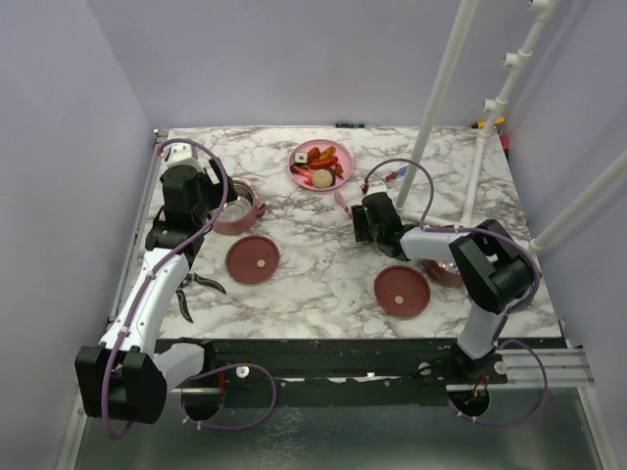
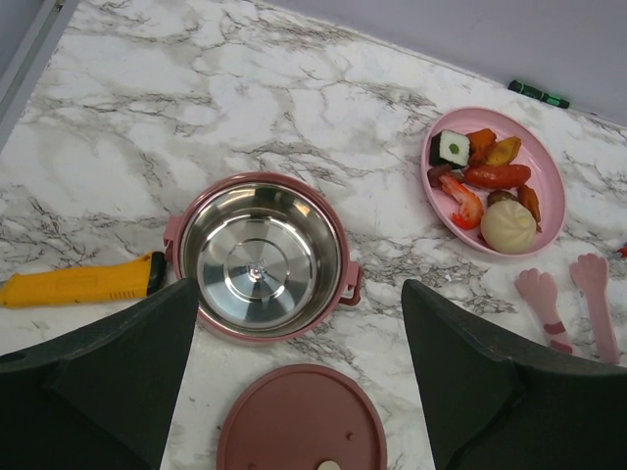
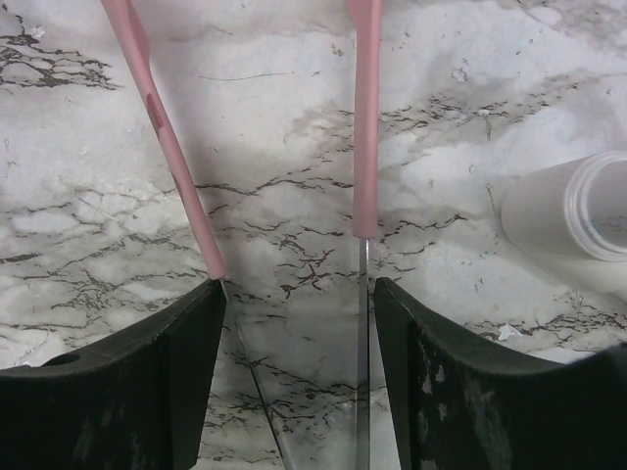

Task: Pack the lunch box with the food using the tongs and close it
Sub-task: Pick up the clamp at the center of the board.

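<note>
Your right gripper (image 3: 297, 294) sat astride the tongs (image 3: 364, 117), jaws half-spread outside both pink arms (gripping or not, I couldn't tell), their length running on toward the plate (image 2: 545, 171) near the table's (image 1: 323, 255) far edge. That plate held the food (image 2: 487, 178); the lunch box (image 2: 220, 220) tier by the left edge stood empty under your wide-open left gripper (image 2: 299, 294).

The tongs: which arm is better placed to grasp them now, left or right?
Right. The right gripper straddles the two pink arms of the tongs, a finger outside each. The left gripper hovers open over the empty lunch box bowl, away from the tongs.
</note>
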{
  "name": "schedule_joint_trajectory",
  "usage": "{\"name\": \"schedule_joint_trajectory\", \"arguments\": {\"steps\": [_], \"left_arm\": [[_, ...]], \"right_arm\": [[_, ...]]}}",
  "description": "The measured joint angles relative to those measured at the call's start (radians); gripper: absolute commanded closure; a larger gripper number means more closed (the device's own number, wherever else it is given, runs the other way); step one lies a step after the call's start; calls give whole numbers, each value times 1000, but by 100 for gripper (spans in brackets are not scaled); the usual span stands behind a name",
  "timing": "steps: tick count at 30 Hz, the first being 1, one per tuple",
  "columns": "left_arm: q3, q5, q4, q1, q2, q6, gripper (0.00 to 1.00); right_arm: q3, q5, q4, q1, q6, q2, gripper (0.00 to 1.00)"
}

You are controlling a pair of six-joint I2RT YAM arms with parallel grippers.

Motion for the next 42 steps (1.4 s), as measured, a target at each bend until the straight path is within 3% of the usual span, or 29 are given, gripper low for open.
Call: {"name": "schedule_joint_trajectory", "arguments": {"steps": [17, 26, 37, 42], "left_arm": [[-1, 3, 0, -1, -1, 0, 14], [-1, 6, 0, -5, -11, 0, 14], [-1, 7, 0, -6, -12, 0, 14], [-2, 7, 0, -6, -12, 0, 14]], "right_arm": [[-3, -68, -32, 0, 32, -116, 39], [14, -61, -76, -3, 34, -88, 25], [33, -102, -78, -51, 9, -6, 24], [43, -108, -38, -51, 2, 20, 30]]}}
